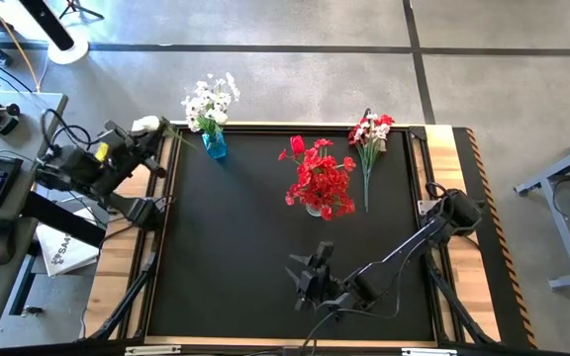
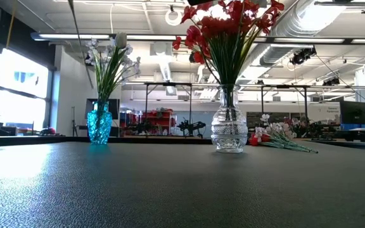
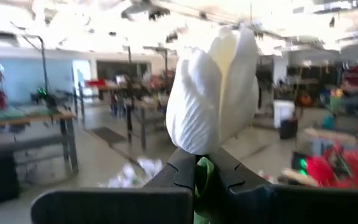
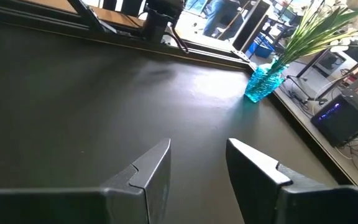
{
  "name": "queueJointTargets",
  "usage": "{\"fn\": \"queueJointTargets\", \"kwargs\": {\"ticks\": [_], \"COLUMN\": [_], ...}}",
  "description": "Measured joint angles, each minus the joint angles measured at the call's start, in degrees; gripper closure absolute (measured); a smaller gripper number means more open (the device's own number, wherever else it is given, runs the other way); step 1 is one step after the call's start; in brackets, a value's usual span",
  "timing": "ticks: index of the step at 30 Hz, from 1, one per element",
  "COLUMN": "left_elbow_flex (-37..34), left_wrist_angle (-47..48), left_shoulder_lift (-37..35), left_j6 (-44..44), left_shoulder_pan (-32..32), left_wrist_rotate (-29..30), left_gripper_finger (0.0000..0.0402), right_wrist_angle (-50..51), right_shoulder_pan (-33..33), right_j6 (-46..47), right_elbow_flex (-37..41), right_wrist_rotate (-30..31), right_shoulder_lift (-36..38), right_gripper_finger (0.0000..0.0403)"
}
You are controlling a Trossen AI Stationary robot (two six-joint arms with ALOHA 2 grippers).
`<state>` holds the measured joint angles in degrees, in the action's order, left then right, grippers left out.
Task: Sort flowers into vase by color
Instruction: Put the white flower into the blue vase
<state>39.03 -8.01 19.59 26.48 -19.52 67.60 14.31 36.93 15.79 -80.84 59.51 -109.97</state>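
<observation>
Meanwhile, the left gripper [image 3: 196,177] is sitting off the mat's ten o'clock corner, its fingers pinching the green stem of a white tulip [image 3: 215,93]. The blue vase [image 1: 214,144] of white flowers [image 1: 210,101] is standing at about eleven o'clock, the clear vase [image 2: 228,129] of red flowers [image 1: 320,178] just past centre toward one o'clock. A mixed red-and-white bunch [image 1: 370,134] is lying flat at two o'clock. The right gripper [image 4: 197,163] is hovering near six o'clock, fingers parted and gripping nothing.
</observation>
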Motion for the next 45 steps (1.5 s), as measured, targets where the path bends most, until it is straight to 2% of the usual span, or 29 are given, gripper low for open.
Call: {"fn": "queueJointTargets", "kwargs": {"ticks": [4, 8, 12, 15, 19, 25, 29, 32, 40, 45], "left_elbow_flex": [0.12, 0.11, 0.11, 0.23, 2.34, 2.6, 2.58, 2.58, 2.58, 2.54], "left_wrist_angle": [-10.89, -13.59, -12.55, -11.46, -4.54, -2.27, 1.53, 1.45, 2.8, 4.17], "left_shoulder_lift": [-0.07, -0.02, 0.11, 0.65, 0.74, 2.11, 5.42, 9.26, 16.93, 20.44], "left_j6": [10.64, 13.99, 9.48, 8.87, 5.15, 2.0, -2.64, -3.21, -11.99, -17.73], "left_shoulder_pan": [4.43, 7.77, 9.82, 11.36, 13.27, 17.6, 22.25, 27.5, 43.62, 50.71], "left_wrist_rotate": [-3.14, -4.53, -8.79, -8.76, -8.32, -10.36, -15.73, -16.58, -30.44, -39.19], "left_gripper_finger": [0.0401, 0.0401, 0.0401, 0.0401, 0.0401, 0.0401, 0.0401, 0.0401, 0.0401, 0.0401], "right_wrist_angle": [-0.07, -1.09, -2.99, -4.43, -5.35, -5.92, -5.94, -5.95, -6.06, -6.08], "right_shoulder_pan": [-0.16, -0.67, -0.96, -0.96, -0.96, -1.19, -1.31, -1.32, -1.27, -1.16], "right_j6": [-0.01, 0.11, -2.1, -4.06, -5.83, -7.25, -7.28, -7.28, -6.71, -4.59], "right_elbow_flex": [0.02, 0.0, 0.0, 0.01, 0.0, 0.01, 0.01, 0.01, 0.0, 0.0], "right_wrist_rotate": [0.03, 0.07, 0.04, -0.99, -2.64, -2.67, -2.67, -2.66, -2.71, -2.8], "right_shoulder_lift": [0.0, 0.0, 0.0, 0.0, 0.0, 0.0, 0.0, 0.0, 0.0, 0.0], "right_gripper_finger": [0.0254, 0.0254, 0.0254, 0.0254, 0.0254, 0.0254, 0.0254, 0.0254, 0.0254, 0.0254]}}
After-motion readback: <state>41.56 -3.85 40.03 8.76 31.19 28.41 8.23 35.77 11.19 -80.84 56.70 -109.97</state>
